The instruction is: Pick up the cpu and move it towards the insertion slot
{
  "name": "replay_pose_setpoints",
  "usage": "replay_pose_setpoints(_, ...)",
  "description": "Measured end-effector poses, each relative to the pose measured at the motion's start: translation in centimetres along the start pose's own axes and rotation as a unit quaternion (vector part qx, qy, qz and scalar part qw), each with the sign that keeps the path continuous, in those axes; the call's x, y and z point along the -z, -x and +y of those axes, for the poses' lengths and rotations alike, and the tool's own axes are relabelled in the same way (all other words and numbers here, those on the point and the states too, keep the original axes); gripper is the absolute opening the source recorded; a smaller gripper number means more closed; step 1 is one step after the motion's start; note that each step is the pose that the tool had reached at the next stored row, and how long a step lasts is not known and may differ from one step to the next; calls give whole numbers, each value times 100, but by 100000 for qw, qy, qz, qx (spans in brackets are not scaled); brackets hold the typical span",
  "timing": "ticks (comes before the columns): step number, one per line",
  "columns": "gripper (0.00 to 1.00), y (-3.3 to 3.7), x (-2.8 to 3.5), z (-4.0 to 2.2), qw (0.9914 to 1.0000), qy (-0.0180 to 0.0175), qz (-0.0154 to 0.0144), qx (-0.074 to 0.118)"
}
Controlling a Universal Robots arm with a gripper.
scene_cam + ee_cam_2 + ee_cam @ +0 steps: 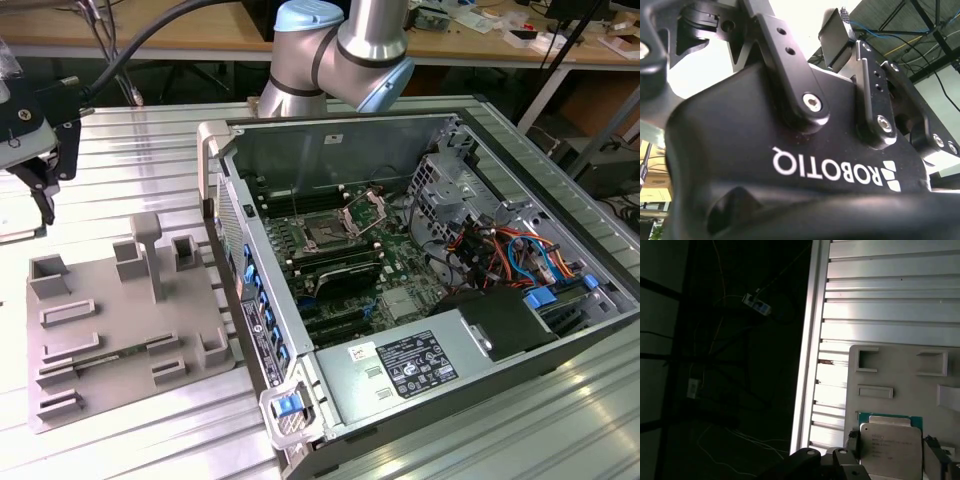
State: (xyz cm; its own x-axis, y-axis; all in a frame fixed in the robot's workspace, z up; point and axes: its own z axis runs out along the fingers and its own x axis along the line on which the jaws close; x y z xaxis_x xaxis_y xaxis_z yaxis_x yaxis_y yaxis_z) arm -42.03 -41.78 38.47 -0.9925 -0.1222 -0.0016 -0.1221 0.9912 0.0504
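In the first wrist view the cpu [890, 446], a flat square chip with a silvery top and a thin green rim, sits between my gripper's [892, 450] two dark fingers [852, 441], which press on its opposite edges. Behind it lies the grey plastic tray [900, 402] with its empty pockets. In the exterior view my gripper [42, 195] hangs above the table at the far left, left of the tray [120, 330]. The insertion slot [325, 236], a square socket with its metal frame raised, lies on the motherboard inside the open computer case, far to the gripper's right.
The open computer case [215, 140] has tall metal walls, with cables and drive bays at the exterior view's right and a power supply [410, 365] near the front. The ribbed aluminium table [880, 300] ends close beside the gripper, with dark floor beyond.
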Motion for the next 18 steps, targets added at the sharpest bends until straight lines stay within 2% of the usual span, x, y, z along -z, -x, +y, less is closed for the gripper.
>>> replay_pose_setpoints(18,55,121,0,-15,100000,2,0,1)
